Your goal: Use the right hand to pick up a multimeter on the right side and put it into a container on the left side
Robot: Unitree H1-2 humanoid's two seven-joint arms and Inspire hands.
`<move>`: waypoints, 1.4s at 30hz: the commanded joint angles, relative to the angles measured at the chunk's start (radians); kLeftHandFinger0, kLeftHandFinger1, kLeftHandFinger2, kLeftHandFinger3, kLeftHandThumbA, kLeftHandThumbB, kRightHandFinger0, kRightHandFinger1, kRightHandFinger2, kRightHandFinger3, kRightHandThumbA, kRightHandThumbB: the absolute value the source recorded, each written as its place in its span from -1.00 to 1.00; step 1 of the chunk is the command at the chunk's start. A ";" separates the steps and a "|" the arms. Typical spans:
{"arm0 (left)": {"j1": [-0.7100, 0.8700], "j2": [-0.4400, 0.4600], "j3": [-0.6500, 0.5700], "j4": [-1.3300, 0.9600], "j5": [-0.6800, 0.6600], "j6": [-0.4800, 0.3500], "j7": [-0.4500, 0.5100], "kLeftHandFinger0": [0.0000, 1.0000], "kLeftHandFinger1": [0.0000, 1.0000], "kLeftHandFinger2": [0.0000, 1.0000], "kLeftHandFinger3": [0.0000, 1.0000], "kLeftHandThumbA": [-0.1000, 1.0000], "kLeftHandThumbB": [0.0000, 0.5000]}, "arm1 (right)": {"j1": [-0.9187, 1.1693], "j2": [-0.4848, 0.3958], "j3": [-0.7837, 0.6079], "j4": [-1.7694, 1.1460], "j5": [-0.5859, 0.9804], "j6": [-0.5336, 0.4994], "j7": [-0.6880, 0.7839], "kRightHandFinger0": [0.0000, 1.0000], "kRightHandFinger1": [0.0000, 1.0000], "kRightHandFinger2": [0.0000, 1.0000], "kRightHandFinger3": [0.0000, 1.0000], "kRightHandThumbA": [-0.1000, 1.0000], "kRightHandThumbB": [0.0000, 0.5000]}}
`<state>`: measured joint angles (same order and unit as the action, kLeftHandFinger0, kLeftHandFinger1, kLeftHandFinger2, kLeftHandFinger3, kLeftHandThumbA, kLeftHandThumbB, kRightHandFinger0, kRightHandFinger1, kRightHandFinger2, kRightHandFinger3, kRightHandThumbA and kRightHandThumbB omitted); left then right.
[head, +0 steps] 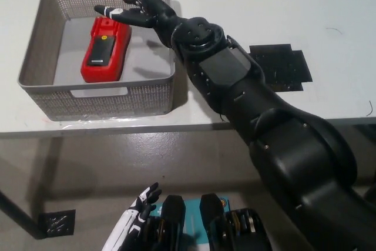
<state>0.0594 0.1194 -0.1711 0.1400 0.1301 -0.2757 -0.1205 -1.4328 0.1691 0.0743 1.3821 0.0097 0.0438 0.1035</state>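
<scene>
The multimeter lies in the basket on the left part of the white counter. It rests on the basket's floor, toward the left-middle, with its red back turned up and a black panel along the middle of that back; its long axis runs from near to far, tilted slightly to the right at the far end. No display shows (the face is down).

The right robot hand is above the basket's far right part, holding nothing. Its fingers are spread apart and reach left, with black tips, over the far end of the multimeter but apart from it. The black right arm runs from the bottom right of the view up across the counter edge and over the basket's right wall.

The basket is grey, perforated, with a cut-out handle in the near wall and another in the far wall. It stands near the counter's front edge.

To the right of the arm, a black, cross-shaped patch lies flat on the counter, well apart from the basket.

The white left robot hand rests low at the bottom left of the view, below counter level, its fingers slightly apart and holding nothing.
</scene>
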 commanded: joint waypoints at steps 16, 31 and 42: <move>-0.008 0.021 0.004 -0.008 -0.002 -0.028 -0.012 1.00 1.00 1.00 1.00 1.00 0.70 | 0.016 -0.232 -0.131 -0.487 0.113 0.040 0.196 1.00 1.00 1.00 1.00 0.86 0.96; 0.017 0.021 0.024 0.022 -0.015 -0.027 0.002 1.00 1.00 1.00 1.00 1.00 0.71 | 0.800 -0.448 -0.276 -1.634 0.363 0.208 0.253 1.00 1.00 1.00 1.00 1.00 0.69; 0.013 -0.001 0.041 0.051 -0.031 -0.042 0.024 1.00 1.00 1.00 1.00 1.00 0.76 | 1.330 -0.436 -0.220 -1.736 0.357 -0.076 0.301 1.00 1.00 1.00 1.00 1.00 0.71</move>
<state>0.0595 0.1206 -0.1664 0.1872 0.1298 -0.2670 -0.1231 -0.4477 -0.1766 -0.1080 0.1990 0.1395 0.1352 0.2415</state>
